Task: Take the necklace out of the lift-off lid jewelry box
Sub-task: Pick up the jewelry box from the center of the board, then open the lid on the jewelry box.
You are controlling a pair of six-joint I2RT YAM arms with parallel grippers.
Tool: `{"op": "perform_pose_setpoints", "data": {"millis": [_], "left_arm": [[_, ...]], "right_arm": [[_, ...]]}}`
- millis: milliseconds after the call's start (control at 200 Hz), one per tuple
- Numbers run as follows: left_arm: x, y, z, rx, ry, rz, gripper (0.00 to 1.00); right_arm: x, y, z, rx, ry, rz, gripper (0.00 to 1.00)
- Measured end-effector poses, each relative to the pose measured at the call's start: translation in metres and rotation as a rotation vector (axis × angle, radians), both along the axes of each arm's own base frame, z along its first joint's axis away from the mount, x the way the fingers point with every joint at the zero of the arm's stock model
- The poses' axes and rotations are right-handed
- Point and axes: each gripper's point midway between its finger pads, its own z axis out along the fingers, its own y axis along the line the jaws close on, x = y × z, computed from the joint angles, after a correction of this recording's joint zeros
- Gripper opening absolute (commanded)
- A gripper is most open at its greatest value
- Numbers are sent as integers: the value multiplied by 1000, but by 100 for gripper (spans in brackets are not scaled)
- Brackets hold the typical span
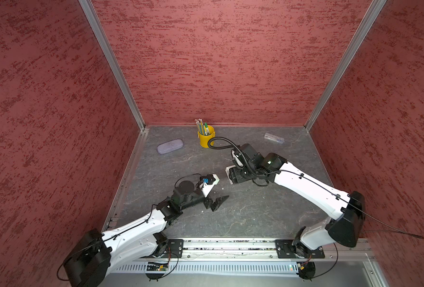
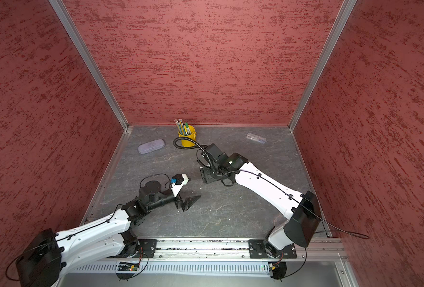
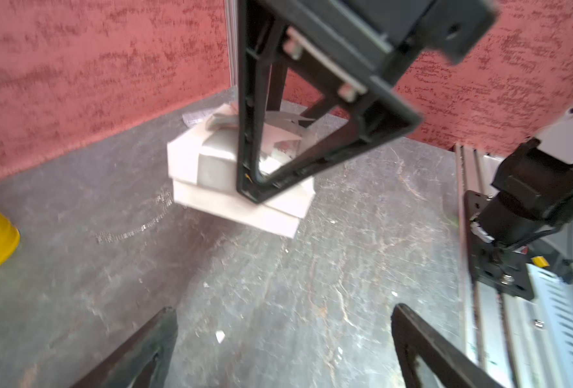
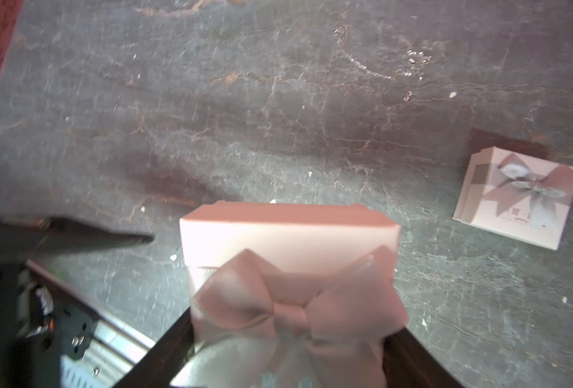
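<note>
1. Left wrist view shows the necklace already out, a loose chain on the bare tabletop. It lies just beside the jewelry box, on the side toward the yellow pencil cup.
2. The right gripper straddles that box near the tabletop's middle and appears to clamp it, lid and bow on. The left gripper hangs wide open and empty, nearer the front edge.
3. Risk: if the box is dragged or set down toward the back edge, it could land on the chain or sweep it along.
4. Risk: the lid looks slightly askew in the blurred left wrist view, so a loose clamp could let the base slip.
5. Risk: a second bowed box stands near, apart from the held one, and the two could be confused.
6. Room: the tabletop toward the front edge and the right edge lies open. The glasses case and the cup keep to the back.
</note>
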Motion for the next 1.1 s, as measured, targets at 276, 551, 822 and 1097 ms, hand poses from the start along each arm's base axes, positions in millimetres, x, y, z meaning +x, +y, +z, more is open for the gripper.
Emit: {"op": "perform_pose_setpoints", "data": {"millis": [276, 551, 822, 1097], "left_arm": [[24, -22, -1, 12, -75, -13, 100], [41, -31, 15, -29, -103, -42, 100], [42, -33, 21, -50, -95, -103, 90], [39, -34, 20, -52, -86, -126, 77]], "right_arm": [[-5, -3, 4, 18, 47, 42, 72], [-7, 3, 11, 49, 71, 69, 71], [-5, 7, 14, 65, 76, 79, 70], [-5, 7, 14, 74, 92, 78, 70]]}}
